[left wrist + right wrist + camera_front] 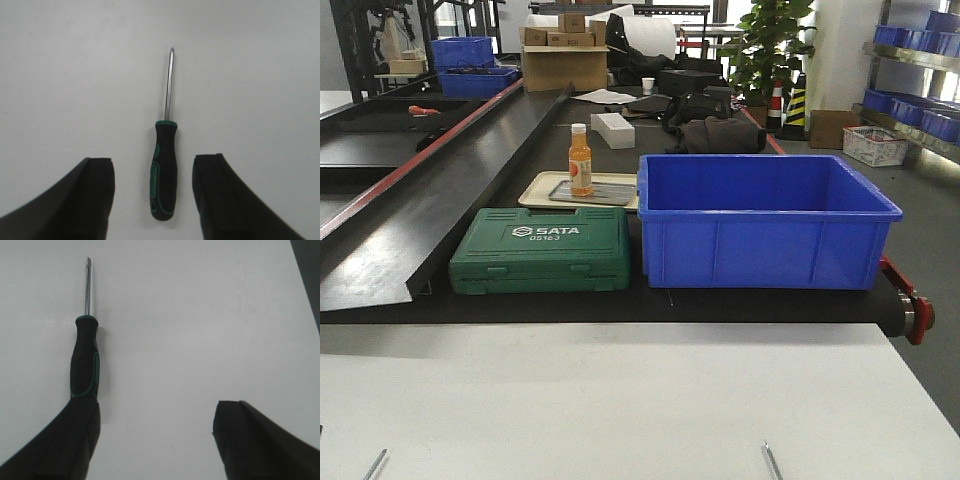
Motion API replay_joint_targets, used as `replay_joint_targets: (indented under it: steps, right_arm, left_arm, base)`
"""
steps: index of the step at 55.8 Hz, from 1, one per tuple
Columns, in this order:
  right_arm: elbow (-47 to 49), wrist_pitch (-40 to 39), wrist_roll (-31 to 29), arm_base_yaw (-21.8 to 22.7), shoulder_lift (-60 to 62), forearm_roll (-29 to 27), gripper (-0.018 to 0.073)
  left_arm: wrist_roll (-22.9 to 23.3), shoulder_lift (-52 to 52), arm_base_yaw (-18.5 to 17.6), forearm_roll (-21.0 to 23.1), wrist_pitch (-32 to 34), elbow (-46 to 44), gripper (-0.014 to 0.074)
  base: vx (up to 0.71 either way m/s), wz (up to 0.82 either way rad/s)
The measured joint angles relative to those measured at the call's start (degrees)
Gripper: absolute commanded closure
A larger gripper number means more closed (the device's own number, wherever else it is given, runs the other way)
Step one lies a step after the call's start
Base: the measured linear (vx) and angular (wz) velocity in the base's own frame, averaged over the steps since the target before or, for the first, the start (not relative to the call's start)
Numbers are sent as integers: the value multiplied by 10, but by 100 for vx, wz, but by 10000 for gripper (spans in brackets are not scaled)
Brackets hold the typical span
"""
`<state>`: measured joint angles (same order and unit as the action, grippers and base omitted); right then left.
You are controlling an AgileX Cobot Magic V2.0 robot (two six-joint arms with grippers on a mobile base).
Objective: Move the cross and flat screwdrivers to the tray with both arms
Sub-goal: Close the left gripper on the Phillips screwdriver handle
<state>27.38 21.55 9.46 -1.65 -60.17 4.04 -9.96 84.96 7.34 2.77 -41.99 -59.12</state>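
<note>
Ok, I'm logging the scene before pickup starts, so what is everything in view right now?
Black-and-green-handled steel screwdrivers: two, lying apart on the white table.
Green plastic SATA case: one, on the black belt.
Blue plastic bin: one, right of the case.
Orange bottle: one, upright on a grey tray inside a beige tray.
Smaller blue bins: several, far background.
Black grippers: two, open; left gripper straddles one screwdriver, right gripper has the other lying beside one finger.

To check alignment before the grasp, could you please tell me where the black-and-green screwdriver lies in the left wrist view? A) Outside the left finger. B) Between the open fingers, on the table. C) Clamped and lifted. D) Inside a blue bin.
B: the black-and-green screwdriver lies flat on the white table in the gap of the open left gripper, touching neither finger.
</note>
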Motion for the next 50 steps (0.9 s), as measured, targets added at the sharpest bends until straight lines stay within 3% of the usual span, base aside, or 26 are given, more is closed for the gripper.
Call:
replay_joint_targets:
  steps: [11,23,50]
  right_arm:
    - [0,10,-3,0,0,-1,8]
    - [0,11,-3,0,0,-1,8]
    - [0,14,-3,0,0,-1,8]
  left_arm:
    - [-43,132,0,0,-40,-72,123]
    - [-101,204,0,0,-40,-88,123]
    - [-120,265,0,18,-14,-92,123]
  base:
    - [0,0]
    - [0,0]
    - [0,0]
